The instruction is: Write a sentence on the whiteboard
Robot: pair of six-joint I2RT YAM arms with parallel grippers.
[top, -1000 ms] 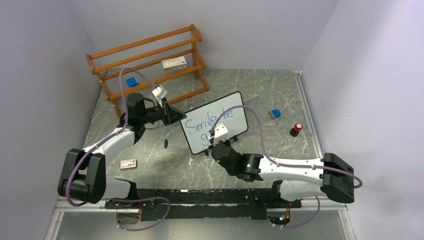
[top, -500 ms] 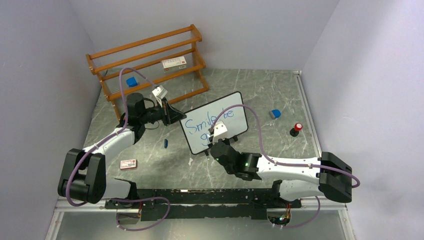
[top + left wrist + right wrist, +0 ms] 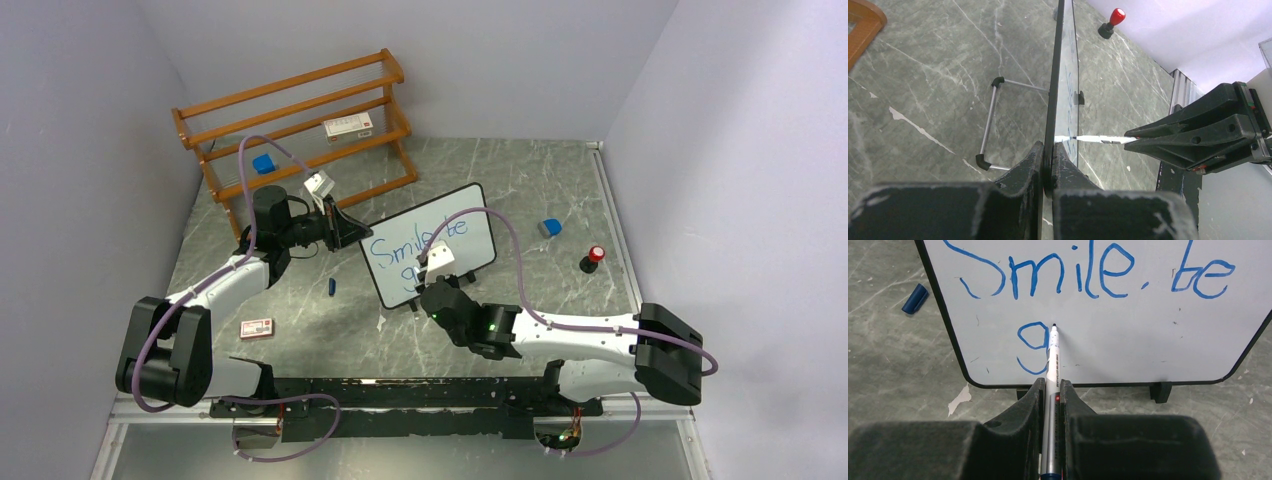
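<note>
Blue sentence (image 3: 1088, 275) stops at "g" on the whiteboard (image 3: 472, 248) at frame centre; my left gripper (image 3: 1048, 157) clamps its edge, my right gripper (image 3: 1050, 387) grips the marker (image 3: 1052, 360), so I should press lightly and stroke slowly.

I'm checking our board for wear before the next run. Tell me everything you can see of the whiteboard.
The whiteboard is a white rectangle with a thin black frame, rounded corners and short black feet. It stands upright on the grey table, a wire stand behind it. Blue writing reads "Smile. be" with a "g" below. The left end effector clamps its edge; the marker in the right end effector touches it beside the "g".
</note>
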